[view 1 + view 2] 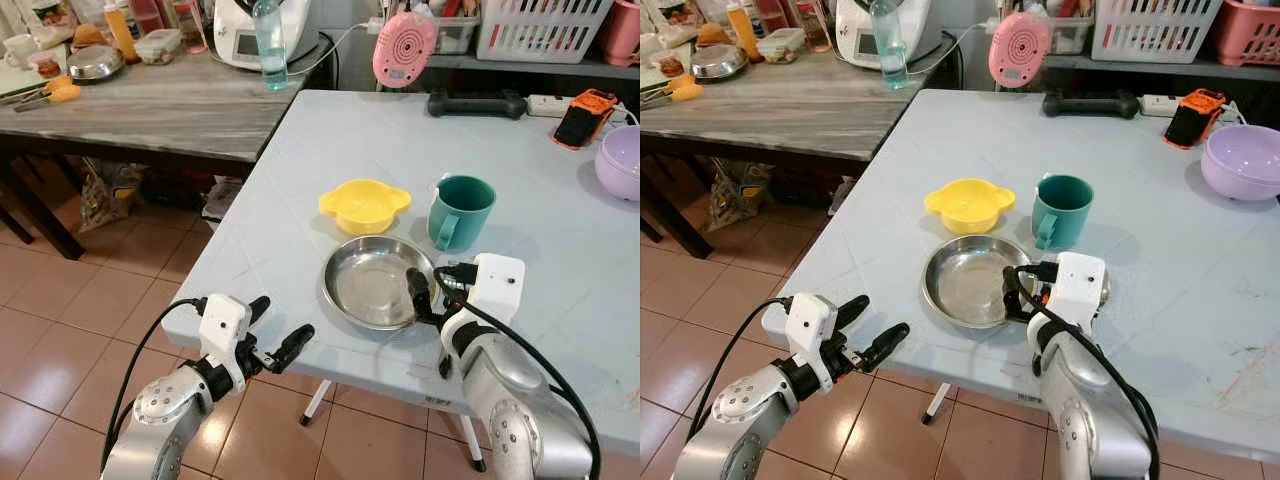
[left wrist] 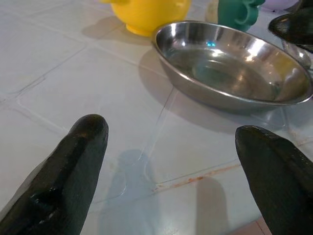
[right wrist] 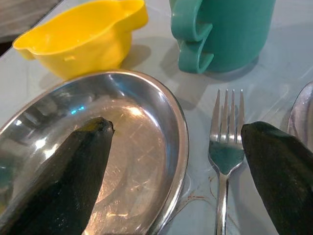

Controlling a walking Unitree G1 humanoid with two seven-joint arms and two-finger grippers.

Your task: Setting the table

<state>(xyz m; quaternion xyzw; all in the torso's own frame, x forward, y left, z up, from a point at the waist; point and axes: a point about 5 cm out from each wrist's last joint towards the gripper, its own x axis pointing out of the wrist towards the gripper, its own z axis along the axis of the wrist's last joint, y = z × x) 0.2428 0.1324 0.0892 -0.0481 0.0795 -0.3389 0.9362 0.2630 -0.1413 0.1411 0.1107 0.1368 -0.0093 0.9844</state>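
Note:
A round steel plate (image 1: pixel 375 282) lies near the front edge of the pale blue table (image 1: pixel 300 170). Behind it stand a yellow bowl (image 1: pixel 364 204) and a teal mug (image 1: pixel 460 211). A fork (image 3: pixel 226 147) lies on the table just right of the plate, tines toward the mug. My right gripper (image 3: pixel 177 128) is open low over the plate's right rim, with one finger above the plate and the other past the fork. My left gripper (image 1: pixel 284 318) is open at the table's front left edge, pointing toward the plate (image 2: pixel 230 73) and holding nothing.
A purple bowl (image 1: pixel 622 160), an orange and black device (image 1: pixel 584 117) and a pink round gadget (image 1: pixel 404 48) stand at the table's back. A wooden side table (image 1: pixel 140 105) with a bottle (image 1: pixel 270 45) and kitchenware is at the left. Tiled floor (image 1: pixel 80 300) lies below.

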